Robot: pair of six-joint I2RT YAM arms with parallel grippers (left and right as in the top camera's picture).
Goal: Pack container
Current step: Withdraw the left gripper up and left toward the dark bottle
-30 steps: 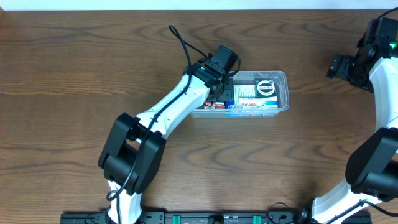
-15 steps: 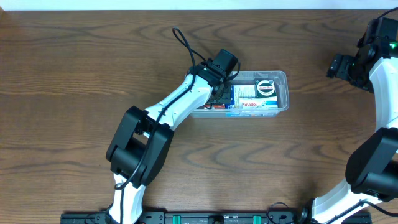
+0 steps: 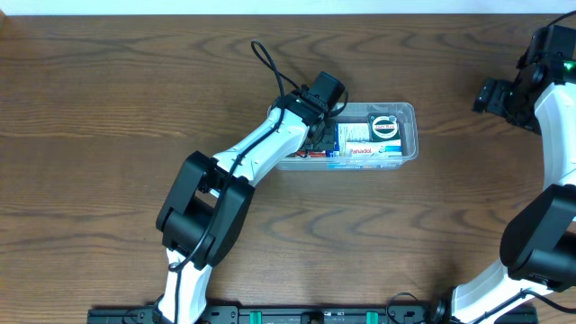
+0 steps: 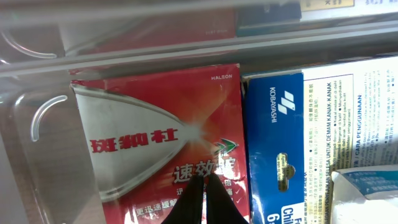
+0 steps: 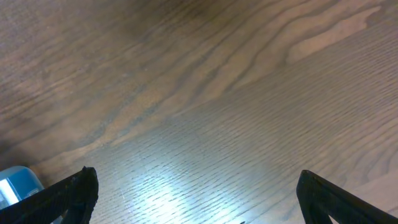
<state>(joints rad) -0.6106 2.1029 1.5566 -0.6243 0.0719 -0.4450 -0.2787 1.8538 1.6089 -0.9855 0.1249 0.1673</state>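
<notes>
The container [image 3: 410, 112] is a clear tub in the middle of the table, with boxes inside. My left gripper [image 3: 318, 135] reaches down into its left end. In the left wrist view the left gripper [image 4: 204, 179] is shut with nothing between its fingers. Its tips are just over or on a red box [image 4: 155, 124] lying flat beside the container's clear wall [image 4: 37, 124]. A blue carton [image 4: 273, 143] lies right of the red box. My right gripper [image 3: 490, 94] hangs at the far right, away from the container. In the right wrist view it [image 5: 196, 186] is open over bare wood.
The tub also holds a white and blue box [image 3: 371, 149] and a square dark box with a round white label [image 3: 387, 124]. A light blue thing [image 5: 15, 183] shows at the lower left edge of the right wrist view. Brown wooden table [image 3: 108, 108] surrounds the tub.
The left arm's elbow and shoulder have swung slightly right while its wrist stayed at the container's left end. The right arm has not moved.
</notes>
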